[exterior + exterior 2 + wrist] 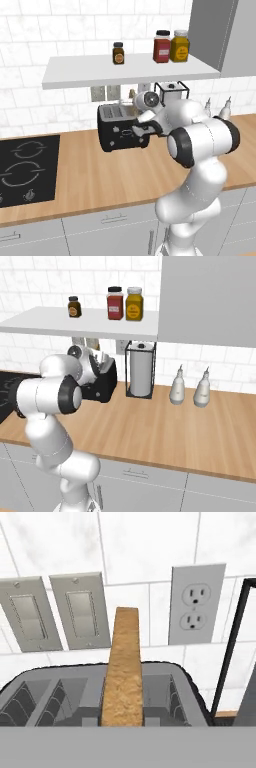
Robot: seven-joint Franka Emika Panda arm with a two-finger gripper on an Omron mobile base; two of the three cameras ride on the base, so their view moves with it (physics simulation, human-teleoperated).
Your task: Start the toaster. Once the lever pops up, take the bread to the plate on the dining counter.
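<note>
Though the arm (200,145) blocks much of the middle of both base views, the wooden worktop (100,175) runs plainly across them, with white cabinets below and a white shelf (125,72) above. A black hob (27,170) is cut off at the left edge of the left base view. On the worktop the toaster (116,131) stands against the tiled wall; its right end is hidden behind the arm's wrist, and in the right base view little more than a dark corner of it shows. Just to its right stands a wire-framed holder (140,370) with a white roll inside. Two pale bottles (190,387) stand further right. Three jars (107,305) sit on the shelf, their labels too small to read. The gripper (141,131) is above the toaster's top, its fingers closed; what they pinch is hard to make out. From the hand view, the bread (123,672) stands upright, edge-on, in the toaster's right slot, its lower end cut off.
</note>
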